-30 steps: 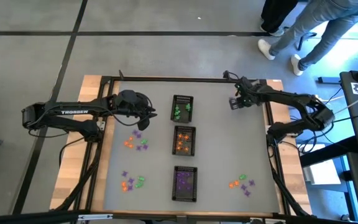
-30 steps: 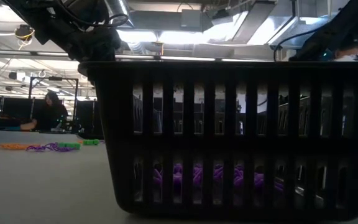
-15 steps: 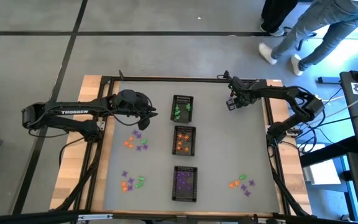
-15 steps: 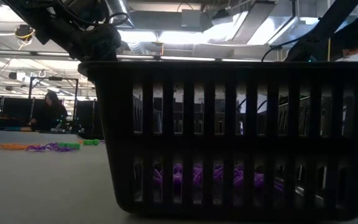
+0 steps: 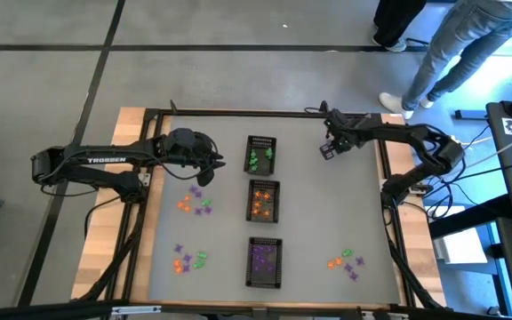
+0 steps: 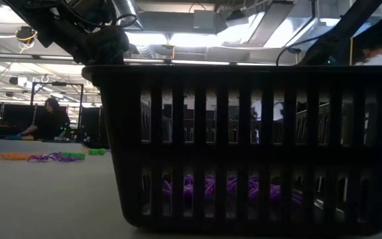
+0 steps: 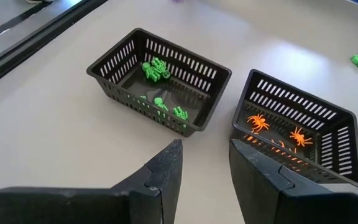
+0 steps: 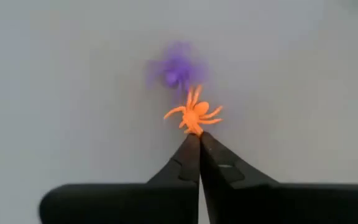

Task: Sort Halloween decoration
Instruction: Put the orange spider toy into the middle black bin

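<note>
While three trays hold sorted trinkets and loose clusters await on the desk, right gripper clamps an orange spider; left gripper hovers, jaws apart.

orange spider pinched aloft; other trinkets scattered, some in trays.

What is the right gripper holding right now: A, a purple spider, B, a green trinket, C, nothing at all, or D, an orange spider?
D: in the right wrist view the right gripper has its jaws pinched shut on the orange spider, which sticks out just past the tips; a blurred purple shape shows beyond it, not in the grip.
</note>
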{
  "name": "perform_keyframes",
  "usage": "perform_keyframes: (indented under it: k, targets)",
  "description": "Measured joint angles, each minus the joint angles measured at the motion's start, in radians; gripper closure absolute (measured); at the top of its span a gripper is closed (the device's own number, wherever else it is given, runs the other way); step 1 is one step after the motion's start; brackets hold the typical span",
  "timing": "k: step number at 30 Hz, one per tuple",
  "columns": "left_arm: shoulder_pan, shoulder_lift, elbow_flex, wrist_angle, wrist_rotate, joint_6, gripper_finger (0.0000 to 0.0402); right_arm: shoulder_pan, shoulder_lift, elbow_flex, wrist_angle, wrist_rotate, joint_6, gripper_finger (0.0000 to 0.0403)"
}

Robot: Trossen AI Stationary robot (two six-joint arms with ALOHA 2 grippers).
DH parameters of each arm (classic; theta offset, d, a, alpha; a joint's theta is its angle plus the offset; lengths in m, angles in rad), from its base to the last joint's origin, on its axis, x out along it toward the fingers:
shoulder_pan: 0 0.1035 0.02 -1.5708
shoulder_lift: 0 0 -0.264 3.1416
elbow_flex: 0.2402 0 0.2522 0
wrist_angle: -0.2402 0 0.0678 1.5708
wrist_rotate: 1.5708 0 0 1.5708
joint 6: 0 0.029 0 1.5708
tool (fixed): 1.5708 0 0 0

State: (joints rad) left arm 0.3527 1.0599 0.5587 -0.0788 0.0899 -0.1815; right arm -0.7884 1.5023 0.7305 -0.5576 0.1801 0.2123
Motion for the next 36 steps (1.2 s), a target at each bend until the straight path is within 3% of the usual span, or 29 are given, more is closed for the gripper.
perform_keyframes:
  k: [6,12,18,24,28,36]
  targets:
    - [-0.001,0.0,0.0,-0.002,0.001,-0.007,0.0278,0.12,-0.059,0.064,-0.025,-0.061,0.001,0.0401]
    - [-0.019,0.0,0.0,-0.005,0.001,-0.022,0.0278,0.313,-0.072,0.162,-0.015,-0.13,0.001,0.0401]
    - [-0.025,0.0,0.0,-0.005,0.001,-0.021,0.0278,0.563,-0.072,0.206,0.115,-0.281,-0.002,0.0401]
    - [-0.025,0.0,0.0,0.009,-0.002,-0.019,0.0278,0.771,-0.036,0.242,0.255,-0.3,-0.026,0.0401]
    - [-0.025,0.0,0.0,0.022,-0.003,-0.018,0.0278,0.824,0.005,0.284,0.285,-0.296,-0.038,0.04]
    - [-0.024,0.0,0.0,0.023,-0.009,-0.009,0.0278,0.787,0.052,0.318,0.283,-0.251,-0.038,0.0394]
